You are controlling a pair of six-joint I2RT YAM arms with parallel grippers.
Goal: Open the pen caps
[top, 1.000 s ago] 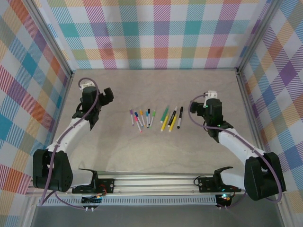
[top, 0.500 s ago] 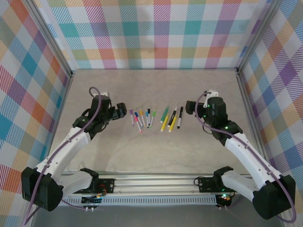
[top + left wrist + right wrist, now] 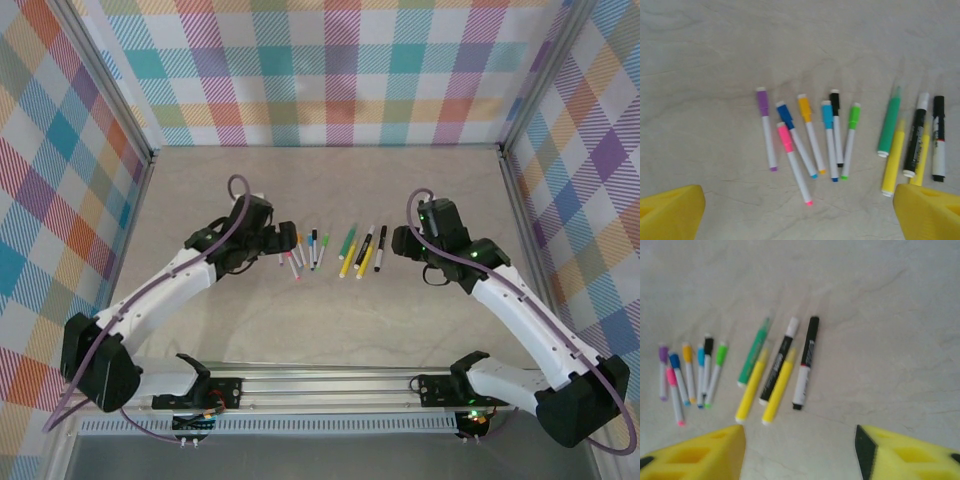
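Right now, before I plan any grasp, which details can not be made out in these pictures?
- Top view: the left hand partly covers the leftmost small pens.
- Right wrist view: blur makes the print on the rightmost black marker unreadable.
- Left wrist view: the bottom edge cuts off the yellow fingers.
- All views: the pen caps are too small to tell whether any is loosened.

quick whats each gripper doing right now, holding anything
left gripper: open, jaws wide apart, holding nothing
right gripper: open, jaws apart, holding nothing
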